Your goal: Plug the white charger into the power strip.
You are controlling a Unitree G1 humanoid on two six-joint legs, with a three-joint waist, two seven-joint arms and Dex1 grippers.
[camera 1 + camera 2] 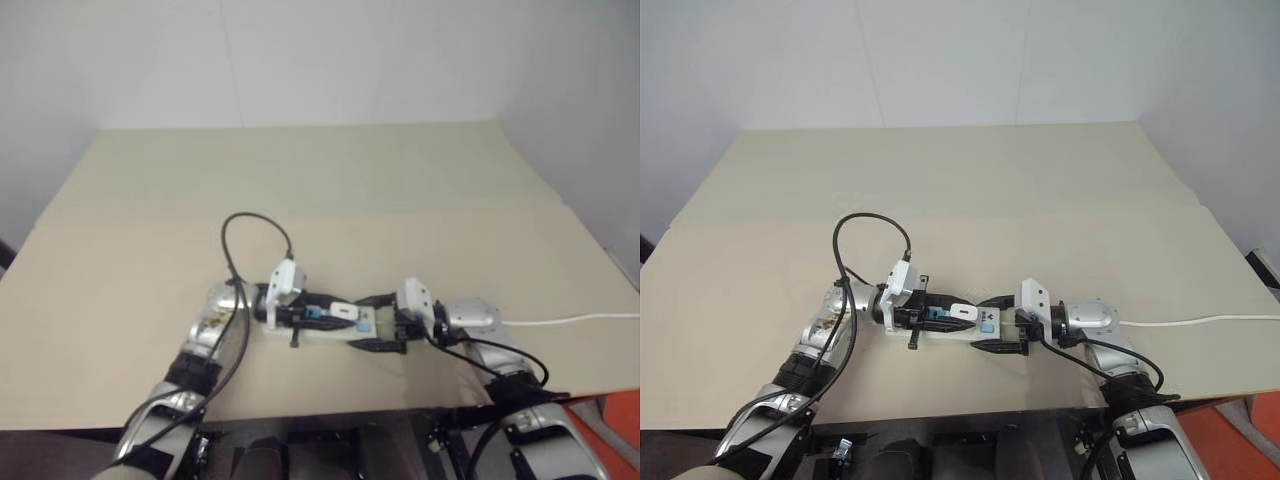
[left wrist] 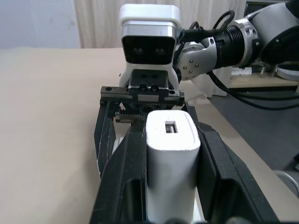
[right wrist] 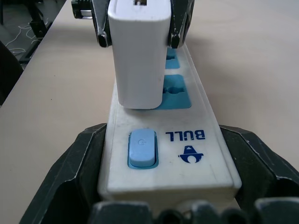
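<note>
**Charger in hand and over the strip, not yet seated**

I'll place everything from the power strip [image 1: 975, 327], which lies flat on the tan worktop [image 1: 960, 200] near the worktop's front edge, its thin white cord [image 1: 1200, 321] running off from its switch end toward the worktop's right side.

My right end effector [image 1: 998, 333] comes at the strip from that switch end. Its two black fingers [image 3: 70, 182] stand wide apart with the strip's end between them, one along each long side; I judge this to be a steadying hold, though I cannot tell how firmly the pads press.

My left end effector [image 1: 940, 312] reaches in from the strip's opposite end and is clamped on the white charger [image 3: 138, 51], one black finger on each side of its body.

The charger stands upright over the strip, above the blue socket faces [image 3: 176, 87], its free end close to the blue switch [image 3: 141, 148]. In the right wrist view its lower edge looks to rest on or just over the strip's top. I cannot see its prongs, and I cannot tell which socket it is meant for.

So, as I judge it: picking up and bracing are done. Left to do are lining the charger's prongs up with a socket and pressing home.
</note>
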